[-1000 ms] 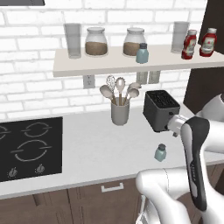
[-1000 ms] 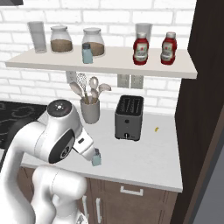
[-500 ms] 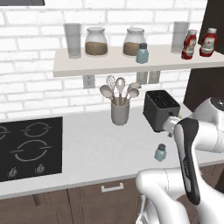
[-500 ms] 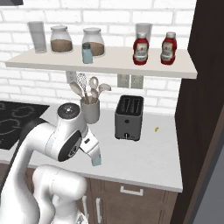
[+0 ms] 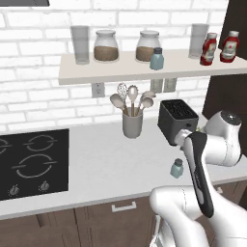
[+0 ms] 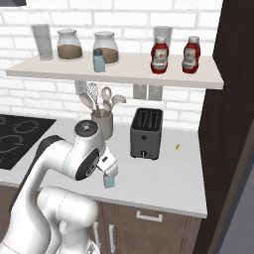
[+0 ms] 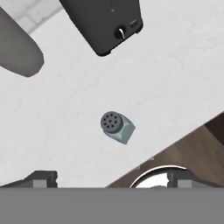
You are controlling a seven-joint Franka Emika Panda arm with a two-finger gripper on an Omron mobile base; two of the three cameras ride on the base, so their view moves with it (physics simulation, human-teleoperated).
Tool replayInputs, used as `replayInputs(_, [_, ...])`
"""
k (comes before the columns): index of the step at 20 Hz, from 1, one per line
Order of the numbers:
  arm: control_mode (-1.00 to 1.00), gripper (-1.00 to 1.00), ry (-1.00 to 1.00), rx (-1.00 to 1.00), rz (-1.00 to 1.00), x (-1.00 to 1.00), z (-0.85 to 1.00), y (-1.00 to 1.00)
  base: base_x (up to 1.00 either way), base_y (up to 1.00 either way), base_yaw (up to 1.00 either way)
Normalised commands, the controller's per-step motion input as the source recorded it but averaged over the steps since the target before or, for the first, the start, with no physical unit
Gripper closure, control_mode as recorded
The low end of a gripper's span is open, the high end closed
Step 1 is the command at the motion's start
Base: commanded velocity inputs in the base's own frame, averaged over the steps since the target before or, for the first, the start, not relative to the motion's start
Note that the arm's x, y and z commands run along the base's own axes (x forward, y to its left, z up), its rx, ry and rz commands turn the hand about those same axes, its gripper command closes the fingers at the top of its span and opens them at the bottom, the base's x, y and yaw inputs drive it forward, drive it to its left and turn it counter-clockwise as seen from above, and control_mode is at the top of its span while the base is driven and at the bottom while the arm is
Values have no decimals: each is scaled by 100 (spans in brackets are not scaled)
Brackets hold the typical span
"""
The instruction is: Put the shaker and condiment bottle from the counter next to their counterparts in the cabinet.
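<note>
The pale shelf [image 6: 124,72] carries two red bottles [image 6: 159,55] side by side near its right end and one blue-grey shaker [image 6: 99,60]. The toaster [image 6: 146,133] stands behind the counter's shaker [image 7: 117,127], which sits upright near the counter edge. The gripper [image 7: 109,180] hovers above it, fingers spread wide, holding nothing.
</note>
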Motion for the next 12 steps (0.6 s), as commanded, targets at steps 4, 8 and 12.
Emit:
replayInputs(4, [-100,-100,0,0,0,29,-28,-15,0,0,0])
replayInputs(8, [-100,-100,0,0,0,19,-27,-6,0,0,0])
replayInputs(12, [-100,-100,0,0,0,17,-23,0,0,0,0])
